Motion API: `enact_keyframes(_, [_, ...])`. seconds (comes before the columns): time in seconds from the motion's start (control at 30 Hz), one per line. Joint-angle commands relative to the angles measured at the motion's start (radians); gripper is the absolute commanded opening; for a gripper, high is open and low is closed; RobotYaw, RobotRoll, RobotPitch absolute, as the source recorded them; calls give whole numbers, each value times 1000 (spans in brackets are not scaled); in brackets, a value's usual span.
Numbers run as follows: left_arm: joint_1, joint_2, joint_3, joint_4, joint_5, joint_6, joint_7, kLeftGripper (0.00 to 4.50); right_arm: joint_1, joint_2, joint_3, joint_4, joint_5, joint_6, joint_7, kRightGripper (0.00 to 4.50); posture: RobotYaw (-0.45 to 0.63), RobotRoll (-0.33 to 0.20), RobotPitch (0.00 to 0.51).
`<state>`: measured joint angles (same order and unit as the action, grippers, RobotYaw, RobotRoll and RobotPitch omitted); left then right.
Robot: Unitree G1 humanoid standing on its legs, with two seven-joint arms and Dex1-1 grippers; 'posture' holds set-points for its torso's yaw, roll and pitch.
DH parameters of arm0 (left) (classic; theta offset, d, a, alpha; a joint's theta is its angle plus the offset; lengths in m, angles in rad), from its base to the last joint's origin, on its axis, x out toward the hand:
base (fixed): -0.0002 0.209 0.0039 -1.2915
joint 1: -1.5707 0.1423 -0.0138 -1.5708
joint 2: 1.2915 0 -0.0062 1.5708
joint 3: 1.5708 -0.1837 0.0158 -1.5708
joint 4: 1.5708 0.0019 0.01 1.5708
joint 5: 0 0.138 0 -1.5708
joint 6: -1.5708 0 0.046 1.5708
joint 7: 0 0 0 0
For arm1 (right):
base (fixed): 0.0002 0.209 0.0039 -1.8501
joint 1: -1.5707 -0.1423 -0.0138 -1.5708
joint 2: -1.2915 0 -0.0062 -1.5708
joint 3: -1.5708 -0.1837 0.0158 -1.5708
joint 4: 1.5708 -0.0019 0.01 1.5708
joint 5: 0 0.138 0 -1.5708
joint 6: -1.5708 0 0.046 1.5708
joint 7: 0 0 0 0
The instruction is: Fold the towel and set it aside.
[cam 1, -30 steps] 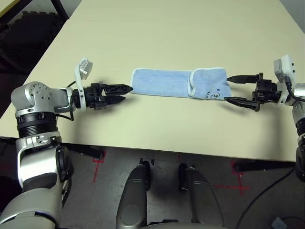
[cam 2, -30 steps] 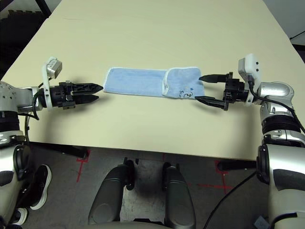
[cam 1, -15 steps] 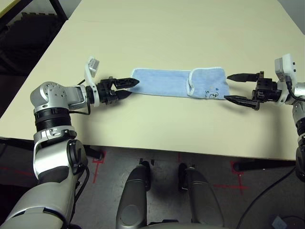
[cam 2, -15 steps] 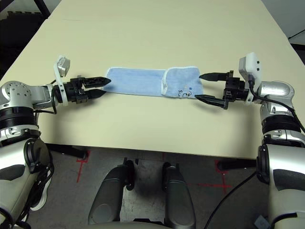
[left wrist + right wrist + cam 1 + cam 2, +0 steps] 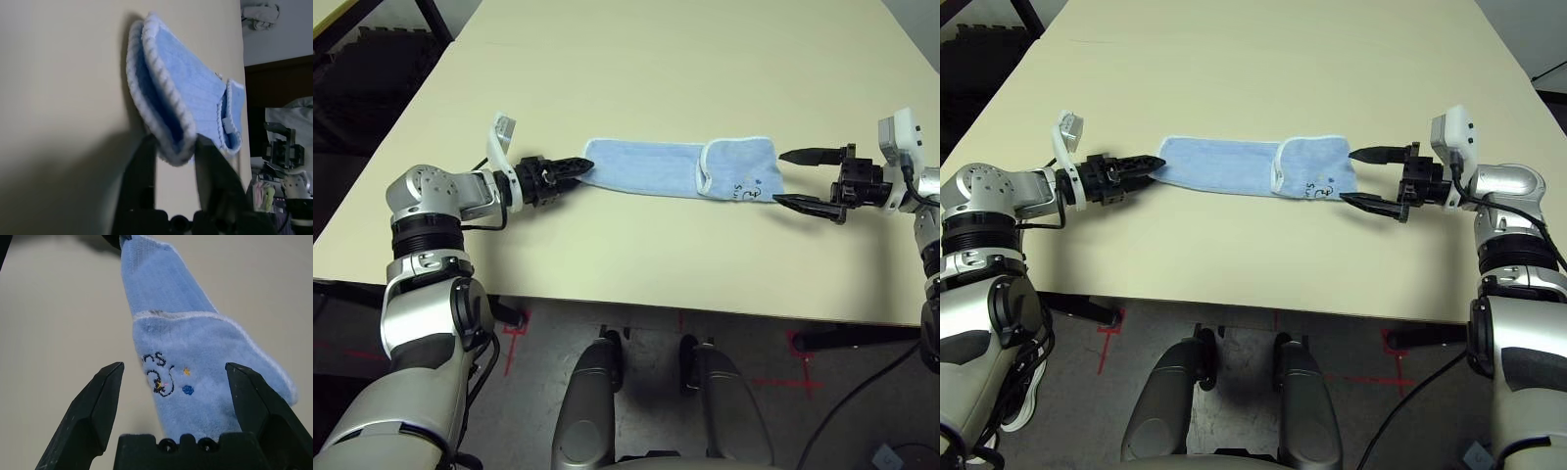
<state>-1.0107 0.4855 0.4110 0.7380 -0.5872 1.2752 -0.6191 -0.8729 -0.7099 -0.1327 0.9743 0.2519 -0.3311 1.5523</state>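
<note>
The towel (image 5: 651,168) lies on the table as a long light blue strip, its right end folded over with a small dark logo (image 5: 749,193) on top. My left gripper (image 5: 578,168) is at the strip's left end. In the left wrist view its fingers (image 5: 142,166) pinch the near corner of the towel (image 5: 186,93). My right gripper (image 5: 781,178) stands open at the right end. The towel's folded end (image 5: 195,357) reaches in between its spread fingers (image 5: 105,396) without touching them.
The cream table (image 5: 656,59) stretches far behind the towel, and its front edge (image 5: 656,315) runs close below both arms. Dark furniture (image 5: 362,69) stands off the table's back left corner. The floor below has red tape marks (image 5: 514,338).
My left gripper has moved right to the towel's left end and closed on its corner. The right gripper has stayed open in place.
</note>
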Motion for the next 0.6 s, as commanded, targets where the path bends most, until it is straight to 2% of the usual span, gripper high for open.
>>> enact_keyframes(0.03, [-7, -2, -6, 36, 14, -25, 22, 63, 32, -7, -9, -24, 11, 9, -1, 4500, 78, 0, 220])
enact_keyframes(0.17, [-6, 15, -21, 43, 18, -35, 19, 22, 39, -7, -9, -35, 14, 16, -8, 4500, 81, 0, 220])
enact_keyframes(0.27, [2, 57, -69, 20, 33, -31, -17, 22, 40, -5, -13, -38, 18, 23, -16, 4500, 85, 0, 221])
enact_keyframes(0.4, [22, 176, -197, -24, 62, -37, -146, 22, 44, -7, -11, -41, 20, 29, -20, 4500, 96, 0, 221])
enact_keyframes(0.6, [35, 317, -313, -22, 102, -73, -297, 22, 38, -3, -8, -31, 18, 28, -29, 4500, 103, 0, 219])
